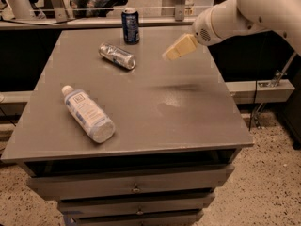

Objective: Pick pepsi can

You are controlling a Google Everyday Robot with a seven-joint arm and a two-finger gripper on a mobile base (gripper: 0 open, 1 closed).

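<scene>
- Gripper (170, 54) hangs in the air above the back right part of the grey table (188, 117), touching nothing; it reads as one pale beige wedge from where I stand, so I cannot tell whether it is spread or pressed together.
- The white arm (244, 13) comes in from the upper right, a thick rounded shell sloping down and to the left, with the gripper pointing down-left off its end towards the middle of the table.
- A soft dark shadow lies on the tabletop below the gripper.
- The pepsi can (130, 26) stands upright near the back edge of the table, to the left of the gripper and further back, apart from it with bare tabletop between them.
- It is a small dark blue cylinder with a silver top rim and a light patch on its side.
- A crinkled silver can (117, 56) lies on its side just in front of the pepsi can, dented and shiny, not touching it.
- A clear plastic bottle (88, 113) with a white cap and a pale label lies on its side near the front left, cap towards the back.
- The tabletop is flat, matt and grey, perhaps slightly glossy in the middle, with grey drawers (136, 185) stacked below it.
- The floor (273, 182) is pale speckled stone.
</scene>
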